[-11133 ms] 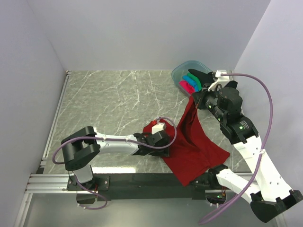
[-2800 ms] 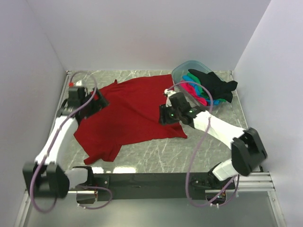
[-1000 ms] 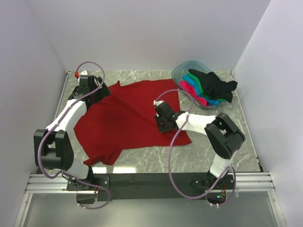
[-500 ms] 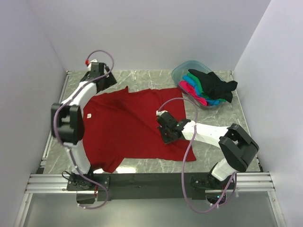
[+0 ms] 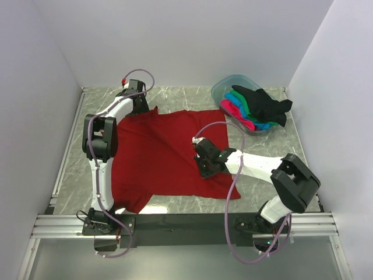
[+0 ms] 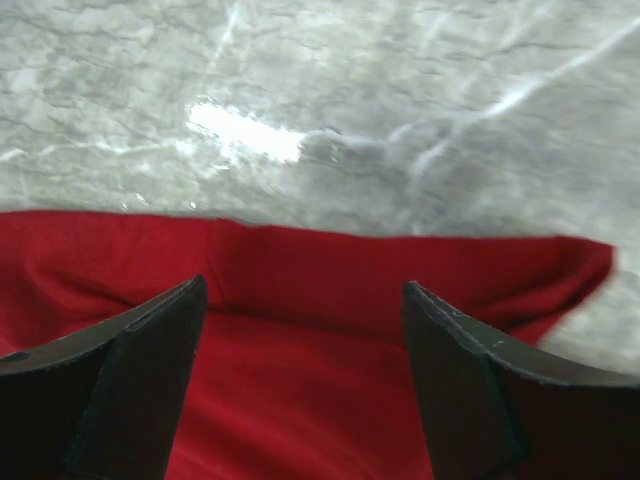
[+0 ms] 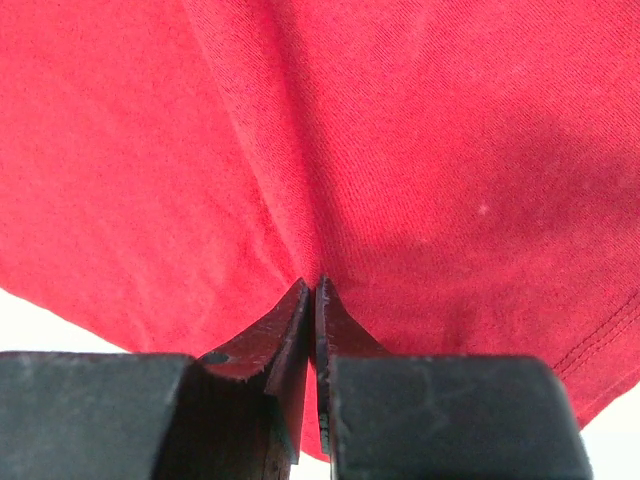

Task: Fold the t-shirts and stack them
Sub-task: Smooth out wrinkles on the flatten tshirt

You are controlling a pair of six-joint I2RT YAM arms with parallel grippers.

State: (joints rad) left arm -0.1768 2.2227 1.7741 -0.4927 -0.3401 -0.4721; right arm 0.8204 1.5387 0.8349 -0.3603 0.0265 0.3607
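- Top external view shows the dark red t-shirt [image 5: 157, 157] spread almost flat on the marble surface [image 5: 192, 96]. It fills the middle, and one sleeve reaches toward 7 o'clock near the front edge.
- At 11 o'clock of this shirt the left gripper [image 5: 141, 107] stands at the far corner of the cloth. From above I cannot tell how its jaws stand.
- Left wrist view answers this. The two dark fingers [image 6: 130, 370] are wide apart, the folded red edge lies below and between them, and nothing is gripped. Bare marble shows beyond that edge.
- At 4 o'clock of the shirt the right gripper [image 5: 204, 168] sits low on the cloth, near the right side.
- Right wrist view shows what the top view hides. The jaws are pressed together on a small ridge of the red cloth, and creases run out from the pinch. A stitched hem is seen at the lower right.
- Only the top view shows the other shirts. At 1 o'clock, near the red shirt's far right corner, a clear bluish tub [image 5: 220, 87] holds the hot pink t-shirt [image 5: 229, 108], the green t-shirt [image 5: 242, 105] and the bright blue t-shirt [image 5: 265, 124]. The black t-shirt [image 5: 265, 104] is draped over them and hangs past the tub's right rim.
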